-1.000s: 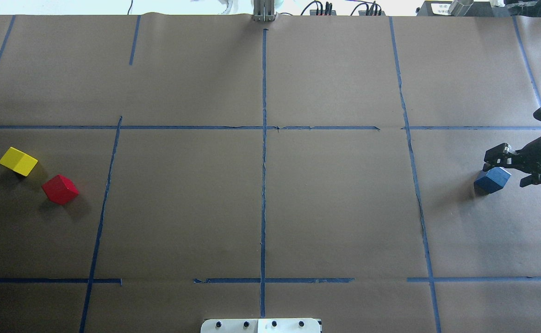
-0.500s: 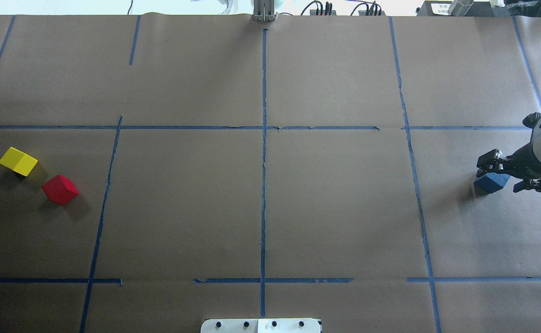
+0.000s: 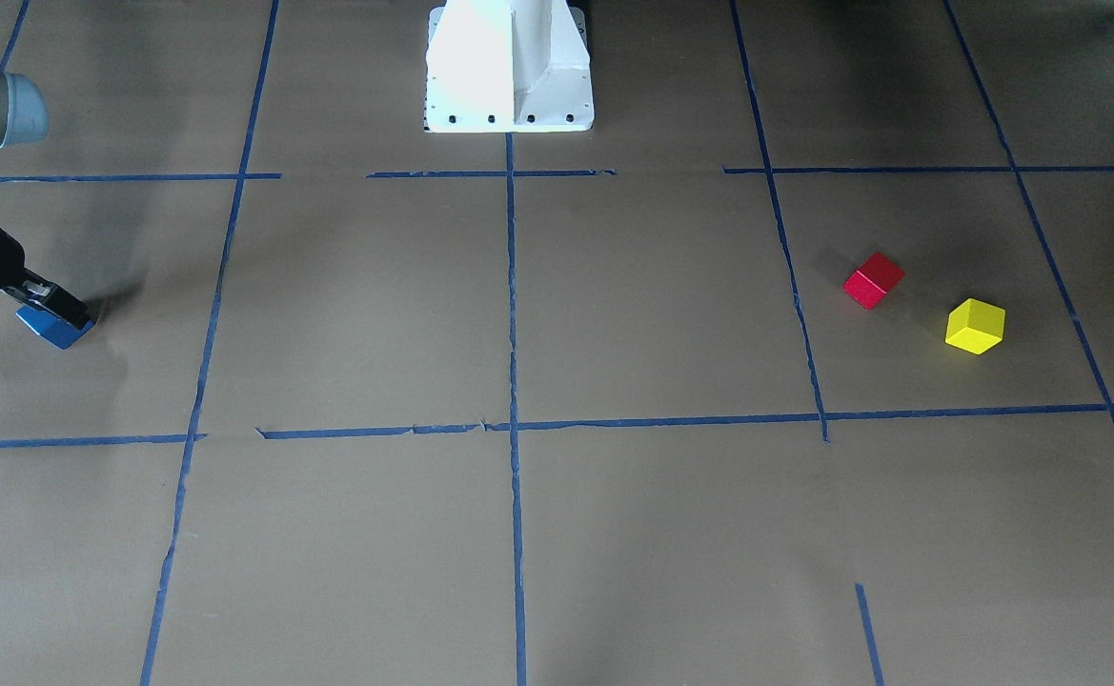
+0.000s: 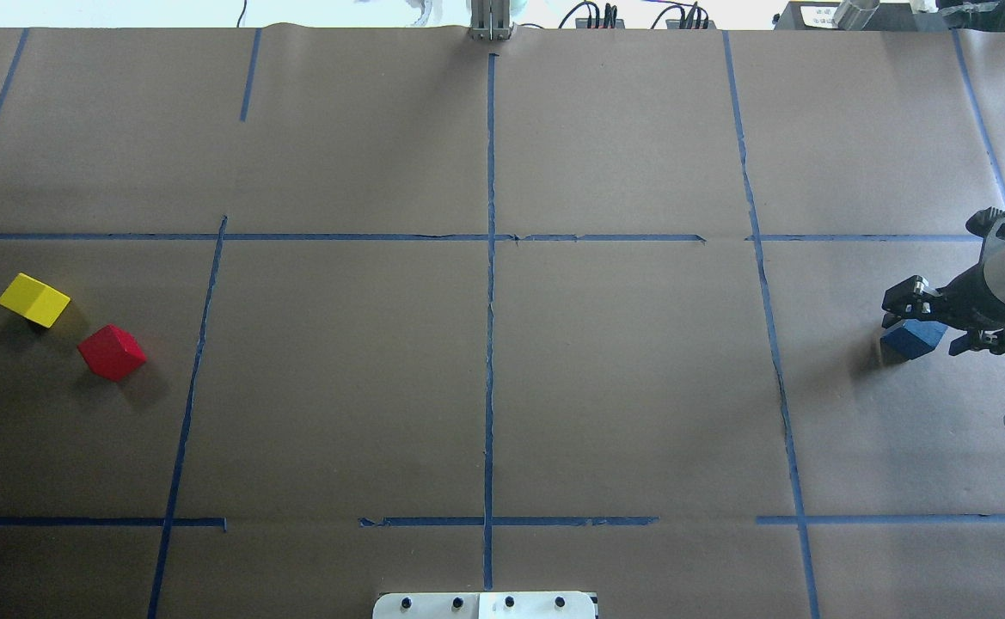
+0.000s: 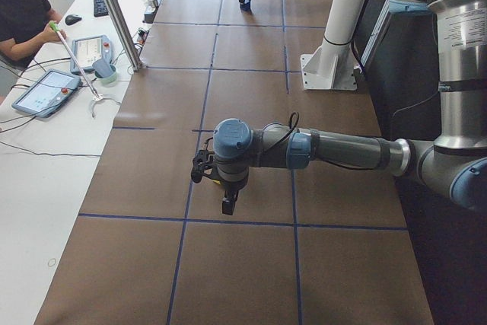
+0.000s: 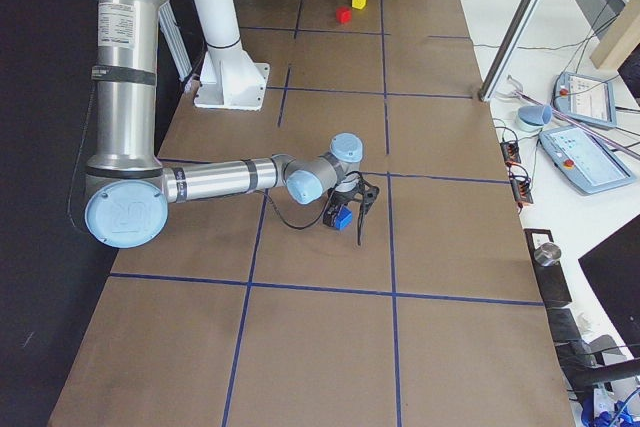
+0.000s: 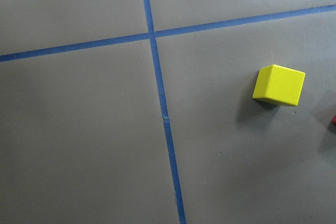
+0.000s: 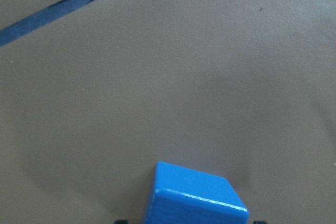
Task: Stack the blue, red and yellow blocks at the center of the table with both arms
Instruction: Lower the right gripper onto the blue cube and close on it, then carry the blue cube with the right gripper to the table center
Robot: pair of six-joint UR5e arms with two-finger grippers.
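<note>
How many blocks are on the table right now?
3. The blue block sits between the open fingers of the right gripper on the robot's right; the red block and yellow block lie close together, not touching, on its left. None looks hidden.

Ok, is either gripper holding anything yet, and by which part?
Nothing is held yet. The right gripper straddles the blue block, jaws open at two opposite sides, block on the table. Red block and yellow block lie untouched.

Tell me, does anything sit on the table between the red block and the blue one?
No. In the overhead view, only brown paper crossed by blue tape lines lies between the red block and the blue block.
</note>
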